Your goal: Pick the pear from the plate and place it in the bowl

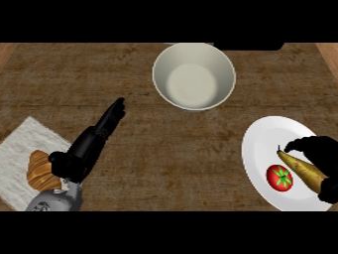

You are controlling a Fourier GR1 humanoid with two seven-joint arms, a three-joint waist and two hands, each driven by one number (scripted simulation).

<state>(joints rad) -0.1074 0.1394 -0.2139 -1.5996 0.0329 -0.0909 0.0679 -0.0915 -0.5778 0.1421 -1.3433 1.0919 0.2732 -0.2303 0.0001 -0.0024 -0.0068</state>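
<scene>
I see the pear (303, 170) lying on the white plate (263, 141) at the right of the table (164, 144), its stem end pointing up and left, a red tomato (280, 177) just beside it on the same plate. My right hand (331, 159) sits over the plate's right edge, its fingers curled round the pear's far side and its thumb at the lower end, touching the fruit. The white bowl (194, 75) stands well apart, toward the top centre. My left hand (91, 141) rests open with straight fingers, beside a croissant (41, 171) on a white napkin (14, 156).
</scene>
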